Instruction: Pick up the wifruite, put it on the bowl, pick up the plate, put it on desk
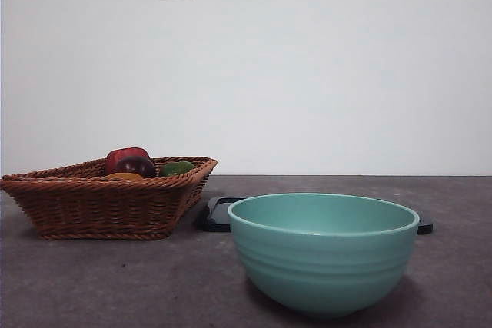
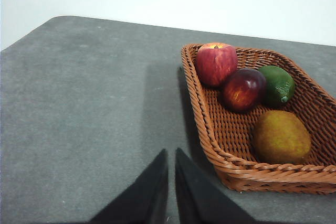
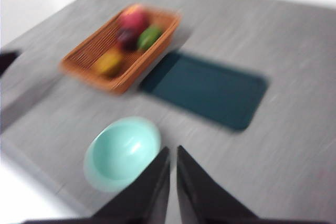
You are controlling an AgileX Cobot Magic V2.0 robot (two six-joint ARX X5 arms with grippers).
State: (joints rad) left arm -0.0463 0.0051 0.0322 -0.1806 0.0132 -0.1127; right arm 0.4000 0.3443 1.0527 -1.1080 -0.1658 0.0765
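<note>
Wifruite [image 2: 281,137] lying in the wicker basket [image 2: 220,150] beside the dark red fruit [image 2: 242,88], lime [image 2: 276,84] and apple [image 2: 216,64]; not yet lifted. Bowl [image 1: 323,250] standing empty on the desk [image 1: 115,282], dark tray [image 3: 206,88] resting flat behind the bowl. Nothing done so far; both steps remaining. Left gripper [image 2: 171,187] hovering just beside the basket, jaws nearly closed, gripping nothing. Right gripper [image 3: 173,182] hanging high above the desk, jaws likewise almost shut and empty. Right wrist view blurring heavily; front view hiding most of the fruit behind the basket rim and most of the tray behind the bowl.
</note>
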